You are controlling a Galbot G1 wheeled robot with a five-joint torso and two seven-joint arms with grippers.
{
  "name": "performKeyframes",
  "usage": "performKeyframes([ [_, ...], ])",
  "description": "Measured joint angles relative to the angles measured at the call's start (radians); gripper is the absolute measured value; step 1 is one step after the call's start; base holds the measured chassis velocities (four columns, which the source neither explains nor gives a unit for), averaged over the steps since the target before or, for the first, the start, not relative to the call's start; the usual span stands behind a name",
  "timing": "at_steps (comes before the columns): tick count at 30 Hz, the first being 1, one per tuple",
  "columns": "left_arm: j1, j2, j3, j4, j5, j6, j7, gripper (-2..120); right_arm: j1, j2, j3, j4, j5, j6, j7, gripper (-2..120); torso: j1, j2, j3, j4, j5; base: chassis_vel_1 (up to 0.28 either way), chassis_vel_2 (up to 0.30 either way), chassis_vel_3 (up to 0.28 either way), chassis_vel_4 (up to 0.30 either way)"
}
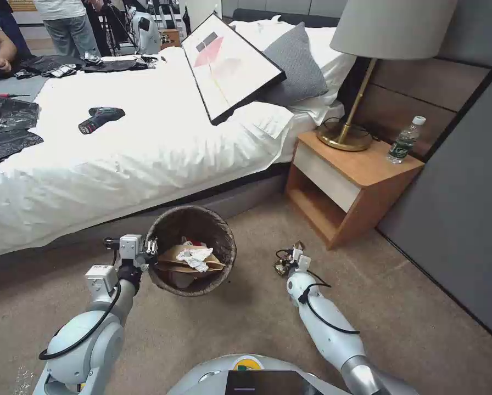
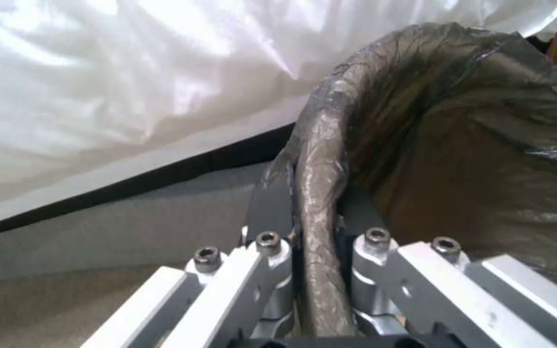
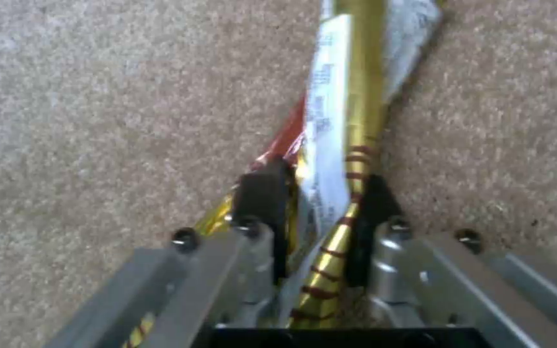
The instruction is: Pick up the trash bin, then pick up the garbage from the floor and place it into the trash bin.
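The main risk is the yellow wrapper point(image 3: 340, 159) sliding free, since the right gripper point(image 3: 314, 203) pinches only a thin, glossy fold of it, low over the carpet to the right of the trash bin point(image 1: 224, 258). A quick swing towards the bin could shake it loose. The bin could also tip or twist, because the left gripper point(image 2: 314, 212) carries it by one spot on the lined rim, clear of the floor beside the bed point(image 1: 119, 164). Both pairs of fingers are clamped nearly together: left on the rim, right on the wrapper. Brown paper point(image 1: 174, 258) and white tissue point(image 1: 195, 258) already lie inside the bin.
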Motion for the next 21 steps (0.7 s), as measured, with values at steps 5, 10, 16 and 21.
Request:
performKeyframes([
  [5,0.0,0.0,0.001,0.0,0.0,0.0,0.0,5,0.0,-0.002,0.0,-0.008,-0.007,0.016,0.0,0,0.0,0.0,0.0,0.0,0.0001,0.0,0.0,0.0,0.0],
  [10,0.003,0.0,0.002,-0.001,0.0,-0.001,-0.001,5,-0.027,-0.023,-0.003,0.06,-0.017,0.017,0.007,0,0.0,0.0,0.0,-0.0002,0.0,0.0,0.0,0.0,0.0],
  [16,0.006,0.003,0.0,-0.005,-0.002,-0.001,-0.002,5,-0.094,-0.114,-0.043,0.266,-0.037,0.013,0.026,0,0.0,0.0,0.0,-0.0003,-0.0001,0.0,0.0,0.0,0.0],
  [21,0.008,0.002,-0.001,-0.007,-0.003,0.0,-0.002,5,-0.137,-0.186,-0.064,0.433,-0.046,-0.003,0.033,0,0.0,0.0,0.0,-0.0003,-0.0005,0.0,0.0,0.0,0.0],
])
